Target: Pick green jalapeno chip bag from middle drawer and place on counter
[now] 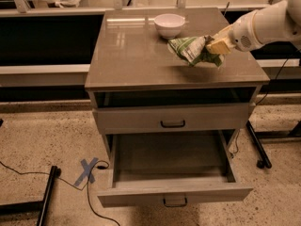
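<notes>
One gripper (212,47) is hovering over the right side of the counter (131,55). Its jaws are pinching one green jalapeno chip bag (189,49). The bag is hanging just above the top, near one white bowl (169,25). Two drawers are showing. The upper drawer (136,120) is sitting closed. The middle drawer (141,197) is sticking out, showing its grey floor.

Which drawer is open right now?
The lower drawer, pulled out toward the camera; the drawer above is shut. The end effector holds the chip bag over the counter.
</notes>
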You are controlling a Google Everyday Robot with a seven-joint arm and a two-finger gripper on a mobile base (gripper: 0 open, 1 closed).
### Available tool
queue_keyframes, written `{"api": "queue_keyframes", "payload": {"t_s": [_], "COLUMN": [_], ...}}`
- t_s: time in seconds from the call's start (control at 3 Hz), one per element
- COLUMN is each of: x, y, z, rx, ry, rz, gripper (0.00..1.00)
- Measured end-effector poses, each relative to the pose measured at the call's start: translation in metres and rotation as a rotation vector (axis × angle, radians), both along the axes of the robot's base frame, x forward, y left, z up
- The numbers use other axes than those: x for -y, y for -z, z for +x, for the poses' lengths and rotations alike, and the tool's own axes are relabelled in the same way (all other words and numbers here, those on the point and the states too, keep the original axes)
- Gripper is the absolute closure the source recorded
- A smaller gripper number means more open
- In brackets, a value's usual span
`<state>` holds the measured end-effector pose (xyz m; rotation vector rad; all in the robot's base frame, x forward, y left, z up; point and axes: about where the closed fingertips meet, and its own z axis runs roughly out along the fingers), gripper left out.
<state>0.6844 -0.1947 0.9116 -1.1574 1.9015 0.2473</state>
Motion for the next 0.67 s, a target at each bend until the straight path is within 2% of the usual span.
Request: {"api": "queue_keyframes", "payload": {"t_s": [0.33,0.67], "x": [0.022,0.055], "y": [0.011,0.03], "z": [0.026,0.036], "rx": [-0.03,-0.041], "ry": [0.071,0.129], "rz": [0.002,0.005], "gripper": [0.81,0.58]}}
